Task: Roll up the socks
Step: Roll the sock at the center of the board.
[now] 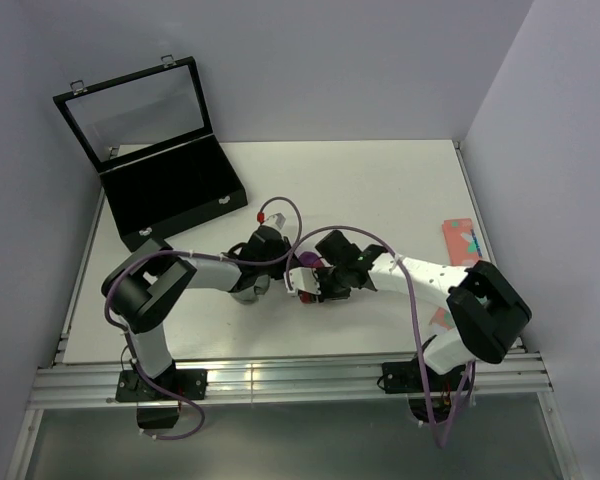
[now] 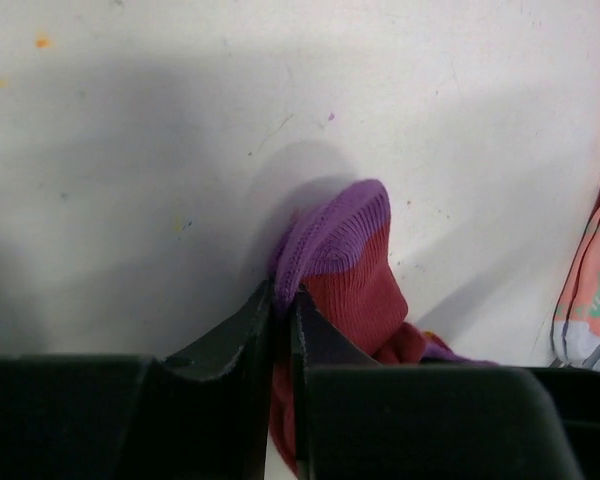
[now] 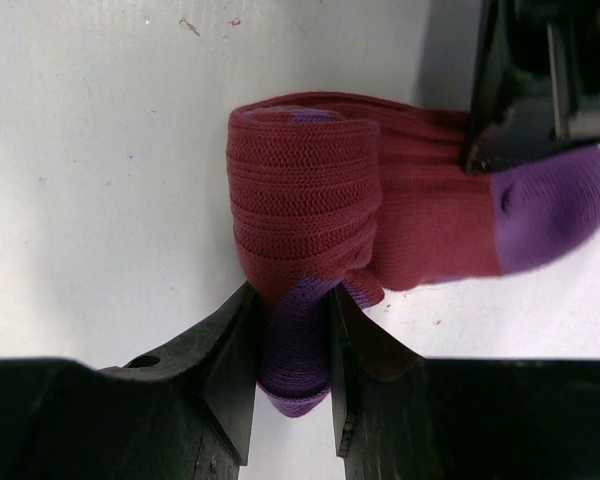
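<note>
Inspection found both my claws meeting over the middle of the counter (image 1: 380,190), with the magenta-red sock (image 1: 308,275) held between them. My right claw (image 3: 292,300) was clamped on the rolled part of that sock: a tight bundle of ribbed red turns stood just ahead of its fingertips, and a purple patch of the fabric was pinched between the fingers (image 3: 230,350). My left claw (image 2: 282,300) was closed to a thin slit on the unrolled end, with red cloth trapped in the slit and the purple tip poking out just beyond the fingertips, lying on the counter. From my right wrist, that loose end ran away to the right of the roll, under the left claw. A grey sock bundle lay on the counter by my left claw. A salmon-pink sock (image 1: 460,240) lay well off beyond my right claw, untouched, and a black case (image 1: 165,190) stood open far beyond my left. Assessment: the rolling step was in hand and well advanced, with only a short tail unwound. The next move, in my judgement, called for the right claw to hold the bundle firm while the left brought the tail over or around it, keeping tension so the turns did not spring loose. A slack release of either grip risked the roll opening.
</note>
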